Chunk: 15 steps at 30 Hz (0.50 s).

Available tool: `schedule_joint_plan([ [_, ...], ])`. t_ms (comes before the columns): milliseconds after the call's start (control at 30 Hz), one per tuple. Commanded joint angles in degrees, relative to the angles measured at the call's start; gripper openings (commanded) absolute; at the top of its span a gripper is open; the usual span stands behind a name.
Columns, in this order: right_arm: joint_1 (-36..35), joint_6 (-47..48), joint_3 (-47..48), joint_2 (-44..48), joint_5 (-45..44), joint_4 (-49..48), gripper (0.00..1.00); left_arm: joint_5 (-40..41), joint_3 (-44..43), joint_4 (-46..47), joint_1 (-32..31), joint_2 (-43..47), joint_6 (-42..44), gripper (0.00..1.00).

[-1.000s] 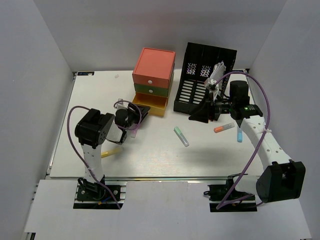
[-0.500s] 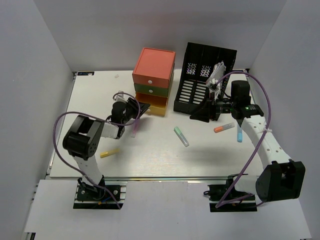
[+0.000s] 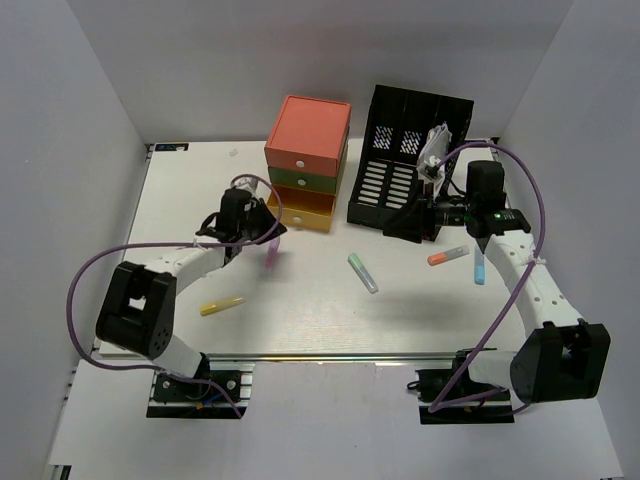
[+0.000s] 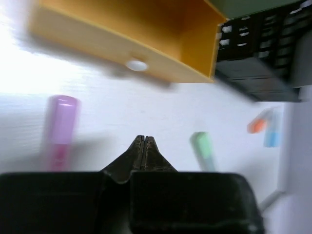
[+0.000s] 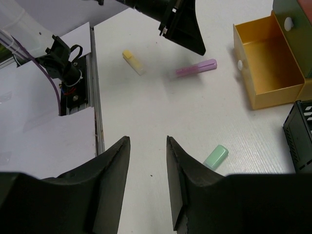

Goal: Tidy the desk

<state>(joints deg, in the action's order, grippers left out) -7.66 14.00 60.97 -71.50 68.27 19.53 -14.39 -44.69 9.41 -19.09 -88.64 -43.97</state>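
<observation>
Wide white desk (image 3: 180, 200) in the middle of the top view, between grey walls, with a metal rail (image 3: 330, 357) along its near edge. Carries at the far middle a drawer box (image 3: 308, 125), orange on top, green under it, and lowest the yellow drawer (image 3: 300, 213), pulled out toward the arms. Carries also, just beside the box on the right, a black slotted rack (image 3: 400, 170).

Five markers flat on the desk, all apart from each other:
- purple marker (image 3: 272, 252) just in front of the yellow drawer;
- green marker (image 3: 362, 272) near the middle;
- yellow marker (image 3: 221, 306) at the near left;
- orange marker (image 3: 447, 256) and blue marker (image 3: 480, 268) near each other at the right.

Low over the desk, right before the yellow drawer, the left gripper (image 3: 265, 228), jaws pressed together with nothing between them. In its wrist view, purple marker a little to the left of the fingertips, not touching them.

In front of the rack, the right gripper (image 5: 147, 141), pointing to the left side of the desk, jaws apart and holding nothing. In its wrist view, green marker below to the right, purple and yellow markers farther off.
</observation>
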Motion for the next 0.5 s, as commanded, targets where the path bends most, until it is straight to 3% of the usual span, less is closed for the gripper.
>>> schedule_joint_plan([
  [0, 0.4, 0.9, 0.0, 0.6, 0.9, -0.5, 0.42, 10.6, -8.3, -25.2, -1.0, 3.3, 21.4, 0.09],
  [100, 0.5, 0.9, 0.0, 0.5, 0.9, -0.5, 0.42, 16.3, -11.7, -32.8, -1.0, 2.0, 27.9, 0.31],
  [133, 0.4, 0.9, -0.1, 0.4, 0.8, -0.5, 0.42, 16.4, -13.0, -33.8, -1.0, 1.0, 29.4, 0.43],
  [267, 0.6, 0.9, -0.1, 0.5, 0.5, -0.5, 0.42, 17.5, -16.0, -37.3, -1.6, -2.5, 35.4, 0.53],
  [467, 1.2, 1.2, -0.1, 0.4, 0.4, -0.4, 0.42, 17.9, -13.9, -33.0, -2.7, -3.6, 42.8, 0.55],
])
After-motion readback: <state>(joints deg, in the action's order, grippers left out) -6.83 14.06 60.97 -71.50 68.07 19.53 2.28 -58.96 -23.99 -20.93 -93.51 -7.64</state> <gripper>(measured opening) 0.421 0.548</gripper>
